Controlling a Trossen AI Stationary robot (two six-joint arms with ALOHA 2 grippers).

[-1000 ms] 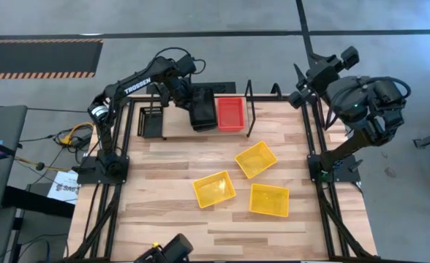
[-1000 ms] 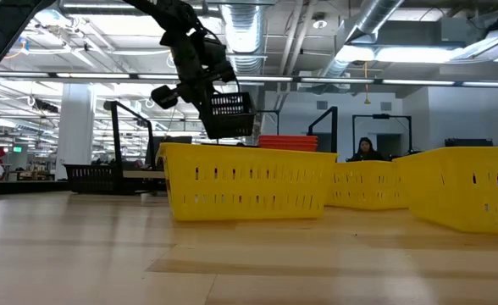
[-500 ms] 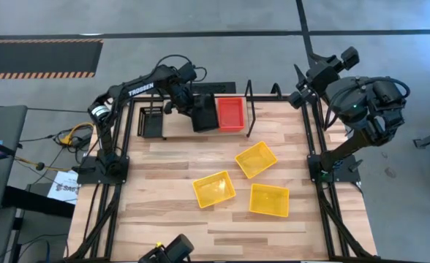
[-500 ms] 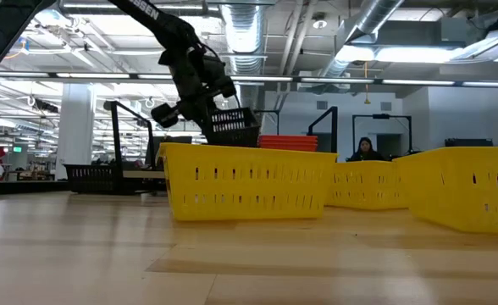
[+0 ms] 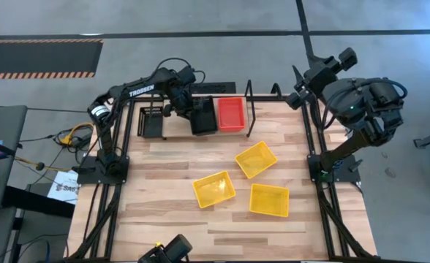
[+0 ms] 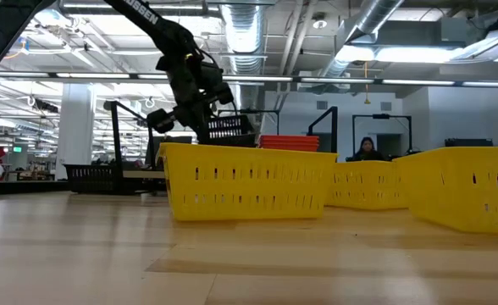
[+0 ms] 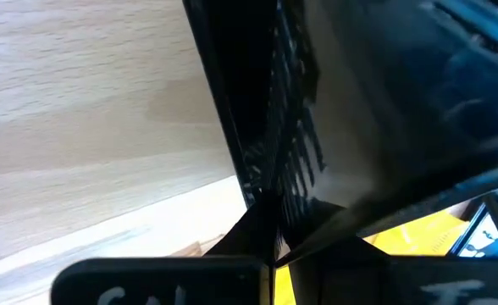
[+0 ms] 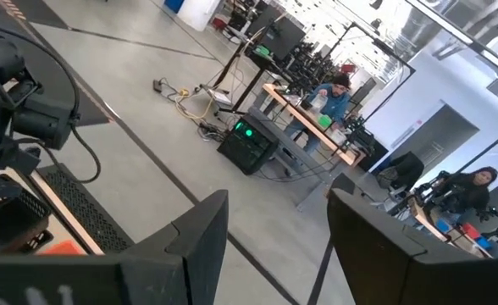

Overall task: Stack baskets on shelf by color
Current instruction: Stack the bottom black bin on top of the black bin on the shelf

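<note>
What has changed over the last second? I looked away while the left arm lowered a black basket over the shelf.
The left gripper, shut on the black basket, has come down over the shelf; the basket now sits lower, beside the red-orange basket. The three yellow baskets on the table, the black basket at the shelf's left end and the raised right gripper, open, stayed put.

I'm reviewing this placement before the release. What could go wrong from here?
1. The left gripper holds a black basket over the shelf, close beside the red baskets; lowering it may knock them.
2. The other black basket sits at the shelf's far end, so releasing here may start a separate black pile.
3. The right gripper waits open off the table, unable to help.
</note>
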